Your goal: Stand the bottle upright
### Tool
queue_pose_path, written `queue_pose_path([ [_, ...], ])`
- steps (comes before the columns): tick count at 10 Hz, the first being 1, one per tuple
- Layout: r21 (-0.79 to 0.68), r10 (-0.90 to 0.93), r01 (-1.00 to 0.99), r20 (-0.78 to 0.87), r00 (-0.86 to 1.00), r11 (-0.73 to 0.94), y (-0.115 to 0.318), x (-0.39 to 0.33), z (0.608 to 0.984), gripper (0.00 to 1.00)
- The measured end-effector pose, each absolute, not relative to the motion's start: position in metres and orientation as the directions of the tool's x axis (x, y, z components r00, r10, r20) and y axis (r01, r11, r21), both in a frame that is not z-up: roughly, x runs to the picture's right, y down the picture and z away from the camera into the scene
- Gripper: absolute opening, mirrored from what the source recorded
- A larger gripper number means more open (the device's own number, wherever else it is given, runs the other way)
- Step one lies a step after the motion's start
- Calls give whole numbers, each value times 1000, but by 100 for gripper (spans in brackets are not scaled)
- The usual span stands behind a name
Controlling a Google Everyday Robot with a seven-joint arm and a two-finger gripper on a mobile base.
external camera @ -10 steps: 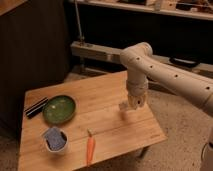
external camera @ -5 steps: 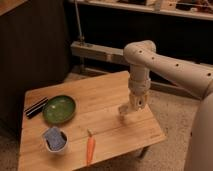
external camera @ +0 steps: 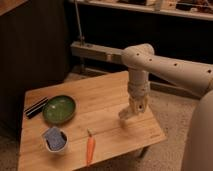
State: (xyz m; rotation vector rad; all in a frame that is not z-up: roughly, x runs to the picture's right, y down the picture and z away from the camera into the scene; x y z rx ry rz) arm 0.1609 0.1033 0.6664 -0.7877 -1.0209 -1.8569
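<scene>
Tilting the bottle (external camera: 125,114) looks like the step in hand: the gripper (external camera: 134,109), at about four o'clock on the table (external camera: 100,100), is clamped on the bottle's upper part, and the bottle slants down to the left with its low end well above the wood. Next, I judge, the wrist must swing it vertical, seat its base flat, then let go without tipping it. On the wooden table sit a green bowl (external camera: 59,109) at nine o'clock, a dark bar (external camera: 36,107) beside it, a cup (external camera: 54,139) at seven, a carrot (external camera: 90,148) at six; behind are dark shelving and speckled floor.
</scene>
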Motion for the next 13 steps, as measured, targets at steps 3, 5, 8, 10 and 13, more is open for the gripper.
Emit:
queue_pose_path([
  [3,323,-357,899,836,-417,-295,121,170,669,32],
  [5,324,-335,901,847,-412,-289,132,173,671,32],
  [8,331,-294,896,861,-415,-297,144,173,675,32],
  [10,330,-273,896,870,-411,-297,150,175,677,32],
  [13,328,-257,893,875,-410,-307,154,175,677,46],
])
